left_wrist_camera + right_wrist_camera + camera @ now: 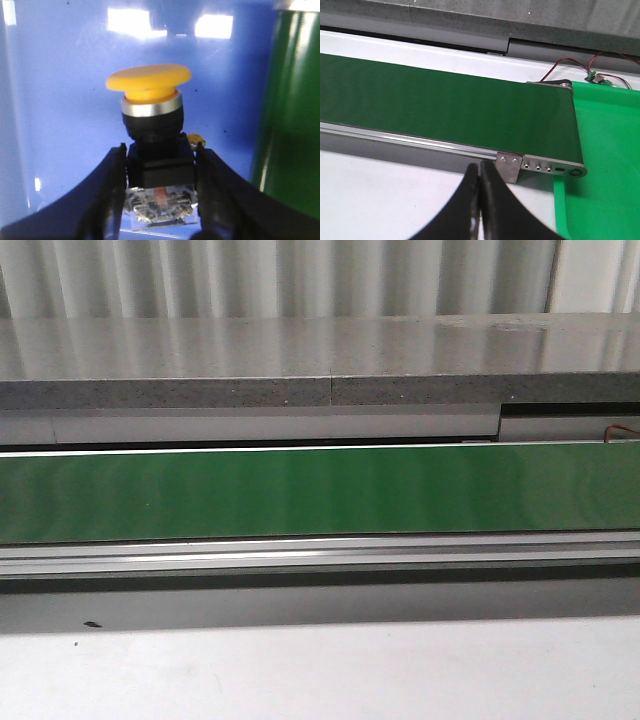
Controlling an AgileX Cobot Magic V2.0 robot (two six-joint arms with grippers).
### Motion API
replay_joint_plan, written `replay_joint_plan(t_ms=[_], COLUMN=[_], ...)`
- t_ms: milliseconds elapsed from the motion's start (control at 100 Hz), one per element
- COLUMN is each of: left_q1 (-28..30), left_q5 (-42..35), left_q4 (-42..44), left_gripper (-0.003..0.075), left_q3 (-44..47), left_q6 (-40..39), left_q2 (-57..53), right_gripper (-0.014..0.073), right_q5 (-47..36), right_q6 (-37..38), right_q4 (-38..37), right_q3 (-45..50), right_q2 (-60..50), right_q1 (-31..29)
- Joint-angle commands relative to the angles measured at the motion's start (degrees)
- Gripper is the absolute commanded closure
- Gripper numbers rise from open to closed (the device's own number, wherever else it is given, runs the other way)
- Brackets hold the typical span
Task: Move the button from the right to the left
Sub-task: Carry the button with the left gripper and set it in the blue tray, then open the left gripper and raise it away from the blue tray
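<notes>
I see even, diffuse overhead light in the front view; the green belt [320, 490] shows faint vertical banding, and a dark shadow strip lies below its rail. In the left wrist view, bright window glare sits at 12 o'clock on the blue surface [60, 125], and the button [150, 115] is slightly soft. The right wrist view is sharp, the table [380, 200] bright.

Belt [320, 490] runs L–R across counter [320, 670], ledge [300, 360] behind it. Button [150, 115] btwn left gripper [160, 165] fingers, beside belt.
</notes>
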Motion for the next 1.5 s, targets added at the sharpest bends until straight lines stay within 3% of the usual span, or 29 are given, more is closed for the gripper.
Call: replay_joint_plan(t_ms=[0,400,500,670,910,1080,1190,1320,1400,1490], left_q1=[0.83,1.1,1.1,1.1,1.1,1.1,0.88,-0.87,-2.38,-4.35], left_q5=[1.32,-1.49,-1.28,-1.65,-2.21,-4.73,-5.57,-7.2,-8.57,-10.03], left_q4=[1.32,1.62,0.76,0.38,-0.45,-0.45,-0.58,-2.62,-5.4,-9.4], left_gripper=[0.0626,0.0618,0.0545,0.0332,0.0338,0.0426,0.0552,0.0687,0.0739,0.0741], left_q3=[-1.1,-1.1,-1.1,-1.1,-1.1,-1.1,-0.85,-0.04,0.48,1.51], left_q6=[0.19,7.95,8.5,9.23,7.75,2.07,-5.23,-6.29,-6.29,-6.29], left_q2=[-1.12,4.68,4.8,4.8,0.82,-5.75,-9.88,-14.71,-17.14,-19.54], right_gripper=[0.0661,0.0661,0.0661,0.0661,0.0661,0.0661,0.0661,0.0661,0.0661,0.0661], right_q5=[-4.22,-4.22,-4.22,-4.22,-4.22,-4.22,-4.22,-4.22,-4.22,-4.22], right_q6=[-0.36,-0.36,-0.36,-0.36,-0.36,-0.36,-0.36,-0.36,-0.36,-0.36], right_q4=[-0.06,-0.06,-0.06,-0.06,-0.06,-0.06,-0.06,-0.06,-0.06,-0.06], right_q3=[-1.32,-1.32,-1.32,-1.32,-1.32,-1.32,-1.32,-1.32,-1.32,-1.32], right_q2=[0.6,0.6,0.6,0.6,0.6,0.6,0.6,0.6,0.6,0.6], right_q1=[0.02,0.02,0.02,0.02,0.02,0.02,0.02,0.02,0.02,0.02])
